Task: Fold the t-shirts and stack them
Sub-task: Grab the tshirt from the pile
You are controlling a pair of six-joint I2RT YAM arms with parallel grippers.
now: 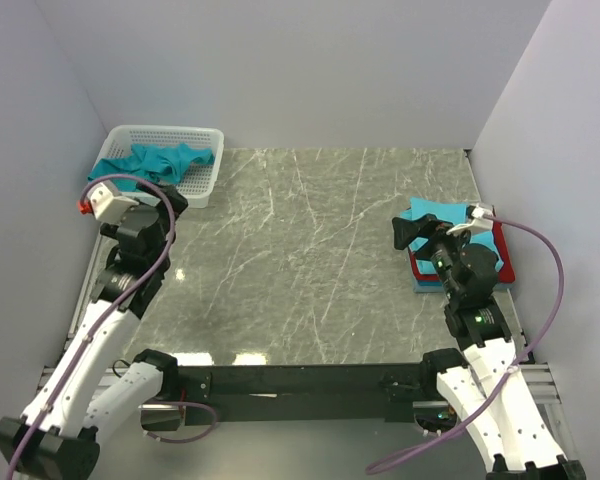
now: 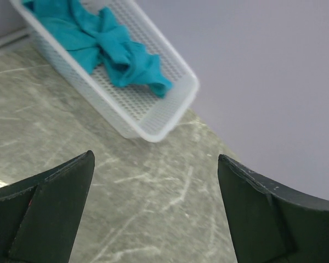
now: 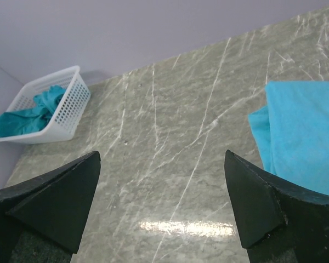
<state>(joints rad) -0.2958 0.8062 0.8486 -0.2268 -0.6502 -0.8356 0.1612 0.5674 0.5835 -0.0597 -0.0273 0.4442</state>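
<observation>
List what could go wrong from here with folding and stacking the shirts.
1. The teal t-shirt lies crumpled in the light mesh basket, partly draped over its rim. If the open left gripper pulls the shirt, the basket may drag or tip along with it.
2. The folded stack sits near the right edge of the table, close by the open right gripper. A low sweep of that arm could rumple the stack or push it off.
</observation>
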